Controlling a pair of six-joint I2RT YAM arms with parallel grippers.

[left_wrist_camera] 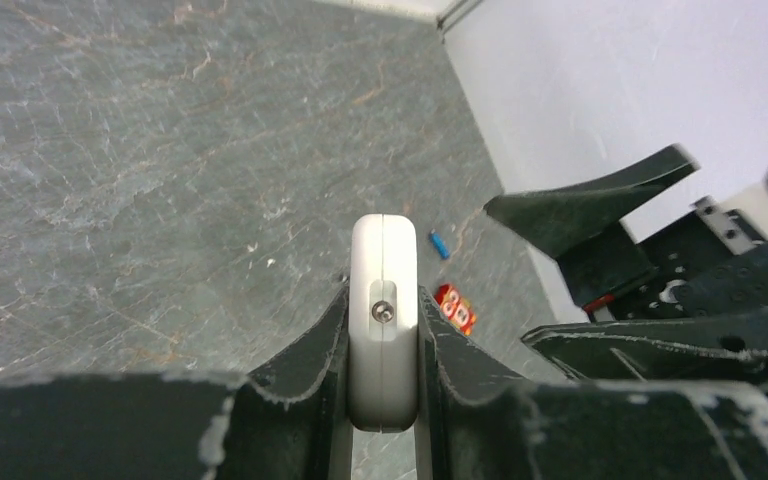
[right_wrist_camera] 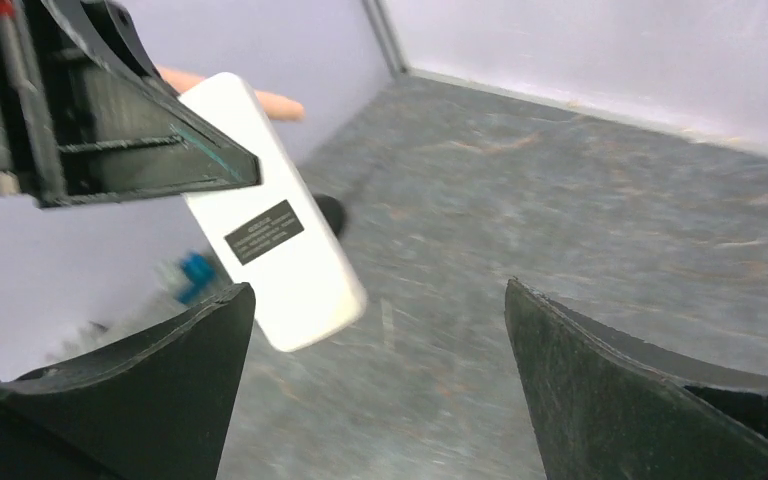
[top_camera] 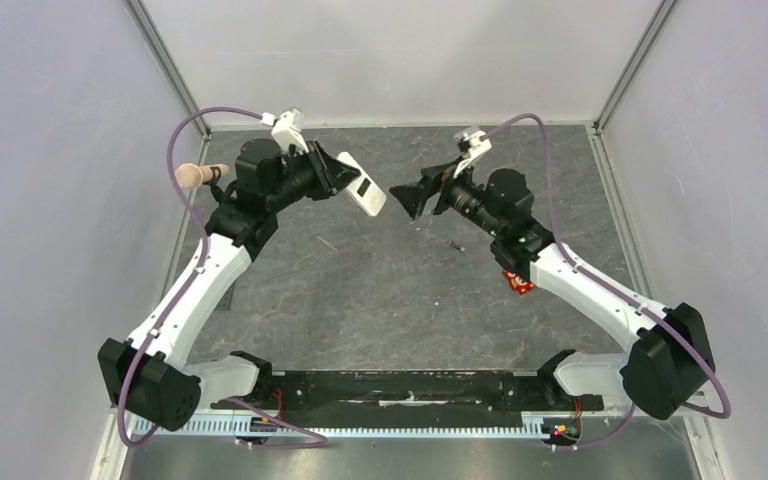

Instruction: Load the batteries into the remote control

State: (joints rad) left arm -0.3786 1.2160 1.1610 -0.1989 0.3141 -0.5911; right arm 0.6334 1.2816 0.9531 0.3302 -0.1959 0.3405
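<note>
A small orange object [top_camera: 518, 283] lies on the bench [top_camera: 380, 300] at 4 o'clock from its middle, with a blue battery [left_wrist_camera: 440, 245] near it. Farther back, at 11 o'clock, the left end effector [left_wrist_camera: 384, 330] is clamped on the white remote control [top_camera: 368, 192], held off the bench. The right end effector [top_camera: 407, 200] faces it at 12 o'clock, fingers wide apart.

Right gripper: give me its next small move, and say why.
Probably move in and close on the free end of the remote control. The right gripper stands open and empty beside the remote control, which the left gripper clamps in the air, so a battery looks like what is missing. Whether the compartment is open cannot be seen.
</note>
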